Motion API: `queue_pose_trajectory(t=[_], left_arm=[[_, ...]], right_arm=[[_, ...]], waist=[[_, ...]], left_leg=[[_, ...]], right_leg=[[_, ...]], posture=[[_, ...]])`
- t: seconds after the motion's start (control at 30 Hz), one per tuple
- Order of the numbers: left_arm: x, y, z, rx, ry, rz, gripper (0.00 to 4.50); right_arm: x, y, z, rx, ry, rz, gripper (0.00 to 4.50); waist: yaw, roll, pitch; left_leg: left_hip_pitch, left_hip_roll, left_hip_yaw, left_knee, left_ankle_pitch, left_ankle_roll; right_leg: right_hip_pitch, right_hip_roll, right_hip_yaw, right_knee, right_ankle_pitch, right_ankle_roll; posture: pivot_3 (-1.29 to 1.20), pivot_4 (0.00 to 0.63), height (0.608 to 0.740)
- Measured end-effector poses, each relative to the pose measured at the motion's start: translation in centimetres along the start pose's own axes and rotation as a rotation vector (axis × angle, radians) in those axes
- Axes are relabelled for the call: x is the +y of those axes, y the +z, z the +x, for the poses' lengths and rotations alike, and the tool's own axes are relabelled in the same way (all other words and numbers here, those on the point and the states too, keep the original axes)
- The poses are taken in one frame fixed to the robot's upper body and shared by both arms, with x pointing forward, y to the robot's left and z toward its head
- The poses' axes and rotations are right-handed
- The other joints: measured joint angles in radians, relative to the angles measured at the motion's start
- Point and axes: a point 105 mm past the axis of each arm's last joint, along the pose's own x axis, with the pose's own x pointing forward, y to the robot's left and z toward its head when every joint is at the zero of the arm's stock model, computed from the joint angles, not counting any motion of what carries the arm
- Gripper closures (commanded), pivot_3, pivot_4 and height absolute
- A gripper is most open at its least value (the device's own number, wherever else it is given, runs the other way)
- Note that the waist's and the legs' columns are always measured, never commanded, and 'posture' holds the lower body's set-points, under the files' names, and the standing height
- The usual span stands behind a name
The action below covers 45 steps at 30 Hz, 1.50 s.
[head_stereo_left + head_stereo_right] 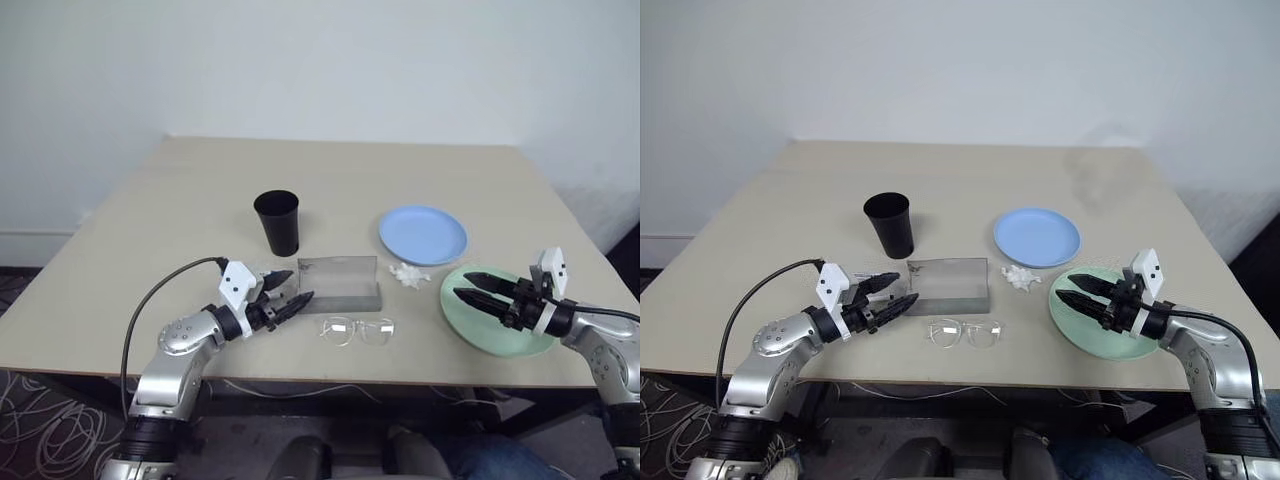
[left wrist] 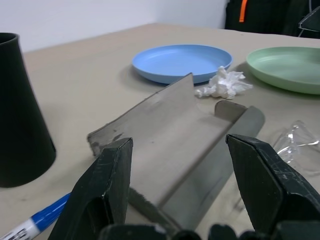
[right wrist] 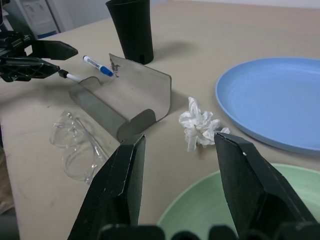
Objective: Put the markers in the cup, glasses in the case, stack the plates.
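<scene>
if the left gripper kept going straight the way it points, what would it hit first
Most likely the open grey case: it lies straight ahead between the left gripper's spread fingers, its raised lid facing them. Depth is hard to judge.

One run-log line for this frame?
left gripper: open, by open grey case | right gripper: open, over mint green plate | clear-framed glasses: on table

No legible text or labels; marker (image 3: pixel 98 66) print maybe too small.
</scene>
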Motion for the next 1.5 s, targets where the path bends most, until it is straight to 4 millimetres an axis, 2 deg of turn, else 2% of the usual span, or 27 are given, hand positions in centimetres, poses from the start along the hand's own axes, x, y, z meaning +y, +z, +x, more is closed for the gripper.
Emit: queue_pose_trajectory(t=[0.47, 1.03, 1.2, 1.5], left_arm=[[-0.3, 0.0, 0.3, -0.013, 0.002, -0.018, 1.39], [-0.4, -0.3, 0.8, -0.021, -0.034, -0.030, 1.39], [-0.8, 0.0, 1.3, -0.031, -0.054, -0.026, 1.39], [-1.4, -0.1, 1.4, -0.020, -0.097, -0.027, 1.39]], right_arm=[[-0.5, -0.2, -0.1, 0.018, -0.061, -0.027, 2.12], [-1.2, -1.2, -2.0, 0.047, -0.190, -0.057, 2.12], [-1.2, -1.1, -1.8, 0.059, -0.193, -0.082, 2.12], [0.1, -0.5, -0.8, 0.149, -0.147, -0.158, 2.12]], waist=[[0.001, 0.000, 0.000], [0.005, 0.000, 0.000], [0.004, 0.000, 0.000], [0.005, 0.000, 0.000]], left_leg=[[0.000, 0.000, 0.000, 0.000, 0.000, 0.000], [-0.001, 0.000, 0.000, 0.000, 0.000, 0.000], [0.000, 0.000, 0.000, 0.000, 0.000, 0.000], [-0.001, 0.000, 0.000, 0.000, 0.000, 0.000]], right_leg=[[0.000, 0.000, 0.000, 0.000, 0.000, 0.000], [0.000, 0.000, 0.000, 0.000, 0.000, 0.000], [0.000, 0.000, 0.000, 0.000, 0.000, 0.000], [0.000, 0.000, 0.000, -0.001, 0.000, 0.000]], posture=[[0.00, 0.000, 0.721], [0.00, 0.000, 0.721], [0.00, 0.000, 0.721], [0.00, 0.000, 0.721]])
